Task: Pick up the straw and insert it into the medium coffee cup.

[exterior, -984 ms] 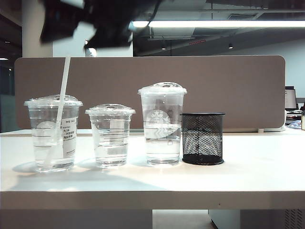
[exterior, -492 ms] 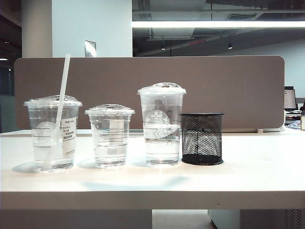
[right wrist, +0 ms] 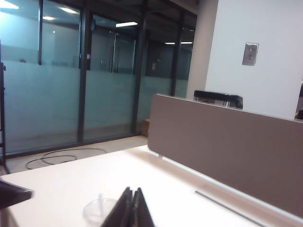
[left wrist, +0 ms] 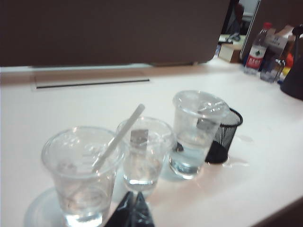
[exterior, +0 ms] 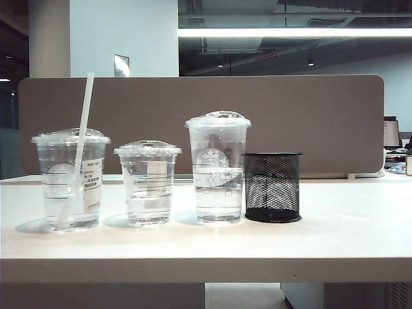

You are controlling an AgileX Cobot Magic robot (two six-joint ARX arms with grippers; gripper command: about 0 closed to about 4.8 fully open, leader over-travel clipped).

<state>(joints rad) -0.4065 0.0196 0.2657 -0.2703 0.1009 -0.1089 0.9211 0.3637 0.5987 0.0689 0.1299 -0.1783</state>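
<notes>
straw in cup, grippers clear

we see the straw [exterior: 84,122] leaning in the medium coffee cup [exterior: 71,180] on the bench [exterior: 335,238]. left gripper [left wrist: 132,208] pressed together, drawn back in front of the cups. right gripper [right wrist: 132,208] pressed together, raised, well apart.

All I see of my left hand [left wrist: 132,210] is two black fingers, tapering to points, faintly glossy, pressed flat together into one dark wedge. My right hand [right wrist: 130,208] looks the same: two slim black blades, matte, edges meeting in a thin seam. No cables, screws or markings show on either.
</notes>
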